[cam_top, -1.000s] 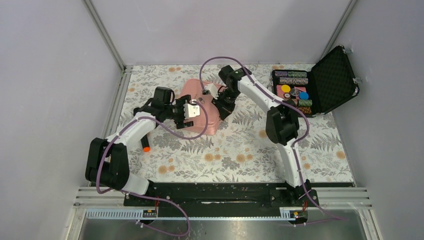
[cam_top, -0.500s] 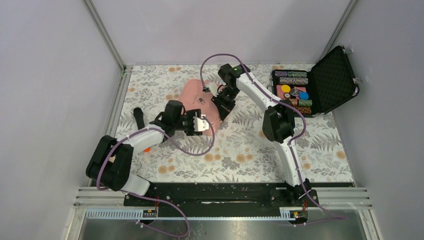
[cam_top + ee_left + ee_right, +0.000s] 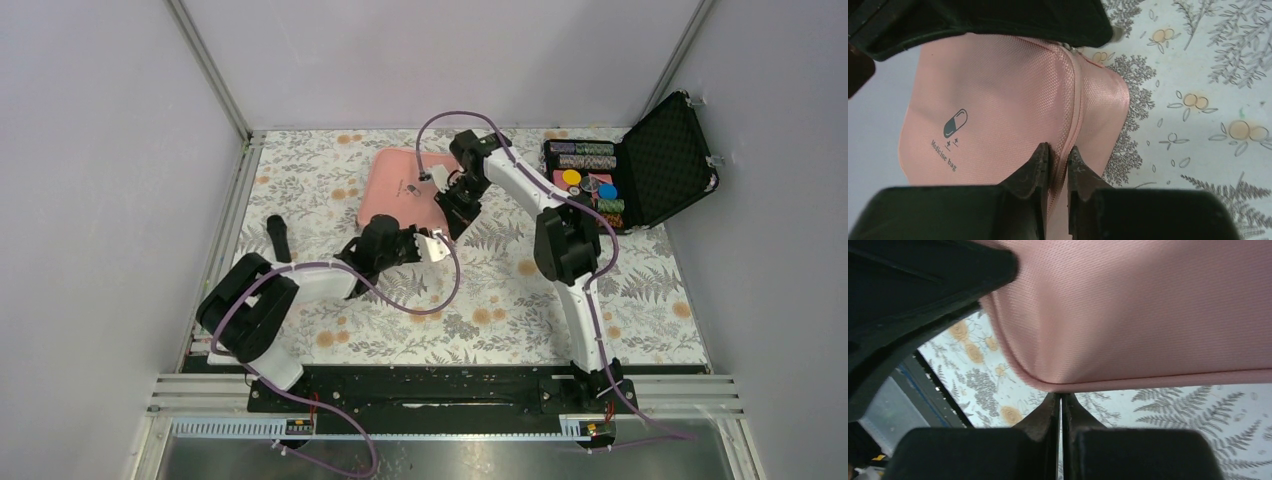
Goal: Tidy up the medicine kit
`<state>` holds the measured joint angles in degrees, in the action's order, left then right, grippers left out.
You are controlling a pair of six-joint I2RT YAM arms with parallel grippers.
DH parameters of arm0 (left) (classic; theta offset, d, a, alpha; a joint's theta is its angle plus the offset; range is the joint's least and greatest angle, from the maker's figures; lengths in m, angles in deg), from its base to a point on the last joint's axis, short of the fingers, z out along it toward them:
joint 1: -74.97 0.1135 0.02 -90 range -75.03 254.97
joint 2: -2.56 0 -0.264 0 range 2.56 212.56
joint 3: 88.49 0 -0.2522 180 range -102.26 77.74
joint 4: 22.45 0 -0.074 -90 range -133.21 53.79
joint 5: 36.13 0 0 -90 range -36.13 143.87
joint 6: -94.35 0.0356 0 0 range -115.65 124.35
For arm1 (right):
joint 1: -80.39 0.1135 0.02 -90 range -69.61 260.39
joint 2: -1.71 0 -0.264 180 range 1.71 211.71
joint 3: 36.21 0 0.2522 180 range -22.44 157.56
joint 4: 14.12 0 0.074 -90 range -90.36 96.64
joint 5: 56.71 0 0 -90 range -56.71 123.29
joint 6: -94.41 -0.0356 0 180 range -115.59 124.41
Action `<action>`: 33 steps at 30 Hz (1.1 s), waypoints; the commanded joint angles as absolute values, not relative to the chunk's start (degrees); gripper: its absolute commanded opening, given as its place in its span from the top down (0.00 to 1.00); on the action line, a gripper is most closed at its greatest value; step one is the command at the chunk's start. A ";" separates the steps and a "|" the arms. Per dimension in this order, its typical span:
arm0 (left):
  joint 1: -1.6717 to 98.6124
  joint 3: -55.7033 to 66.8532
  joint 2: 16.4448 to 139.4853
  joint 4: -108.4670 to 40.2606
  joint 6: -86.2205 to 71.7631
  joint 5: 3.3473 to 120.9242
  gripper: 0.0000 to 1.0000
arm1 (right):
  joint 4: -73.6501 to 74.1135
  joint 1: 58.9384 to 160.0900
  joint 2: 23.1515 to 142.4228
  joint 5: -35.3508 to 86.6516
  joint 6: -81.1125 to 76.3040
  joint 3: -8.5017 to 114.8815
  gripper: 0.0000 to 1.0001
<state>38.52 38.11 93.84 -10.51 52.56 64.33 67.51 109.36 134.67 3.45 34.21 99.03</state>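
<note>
While the pink medicine kit (image 3: 398, 188) is lying flat with its lid down at the far middle of the flowered table (image 3: 500, 300), we are working at its right-hand side with both arms. Our left gripper (image 3: 1058, 156) is sitting at the near corner with its fingers drawn almost together, leaving only a slit. The zip (image 3: 1076, 95) is running straight into that slit, but we cannot tell whether a zip tab is being pinched there. Our right gripper (image 3: 1060, 401) is pressing its fingers fully together just under the kit's rounded edge, touching it or very nearly. Whether any fabric is caught there we cannot tell either. The black case (image 3: 655, 165) of coloured chips is standing open well off to the right.

We are judging the zip run to be the risky part. If the left fingers are gripping only thinly, they may be slipping off at the corner bend. If the right gripper is not bracing enough, the soft kit may be sliding or bunching across the table instead of the zip travelling.
</note>
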 commanded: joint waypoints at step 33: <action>54.28 6.94 91.81 -43.98 24.49 88.71 0.21 | 42.95 103.84 124.71 8.48 8.46 87.63 1.00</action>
